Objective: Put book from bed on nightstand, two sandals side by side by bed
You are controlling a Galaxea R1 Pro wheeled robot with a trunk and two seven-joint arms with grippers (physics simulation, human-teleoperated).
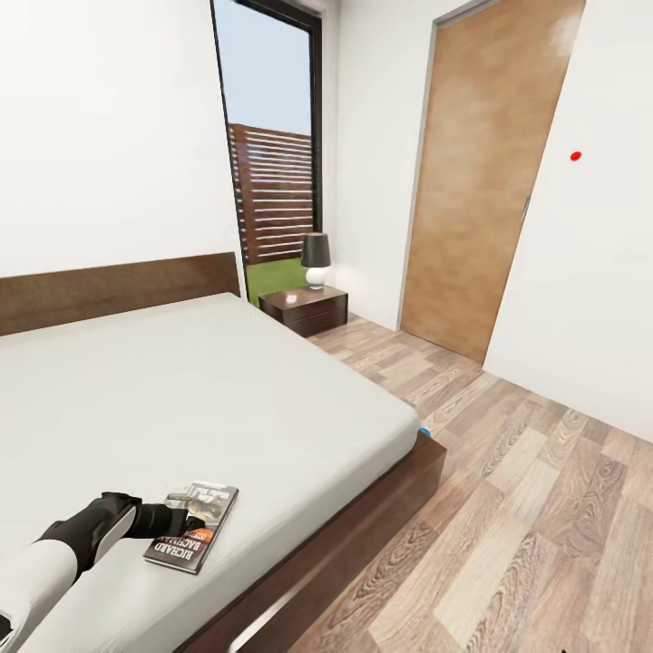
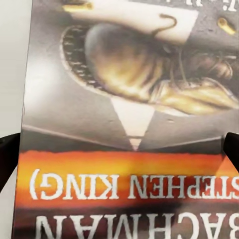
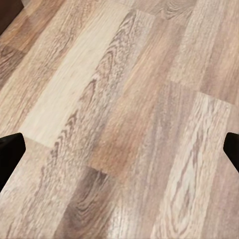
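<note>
The book (image 1: pixel 193 527) lies flat on the bed's (image 1: pixel 227 399) pale mattress near its front left edge, dark cover with an orange band. My left gripper (image 1: pixel 186 519) is low over the book's near end. In the left wrist view the cover (image 2: pixel 124 99) spans the picture and the dark fingertips (image 2: pixel 7 159) stand wide apart at either side, open. The nightstand (image 1: pixel 304 308) stands beyond the bed's head by the window. A sliver of bright blue, seemingly a sandal (image 1: pixel 423 432), peeks out on the floor at the bed's right edge. My right gripper (image 3: pixel 119 154) hangs open over bare plank floor.
A white lamp with a dark shade (image 1: pixel 316 260) occupies the nightstand top. A wooden door (image 1: pixel 481 181) is set in the far right wall. Wood-plank floor (image 1: pixel 526 508) stretches to the right of the bed. The tall window (image 1: pixel 272 154) shows a slatted fence.
</note>
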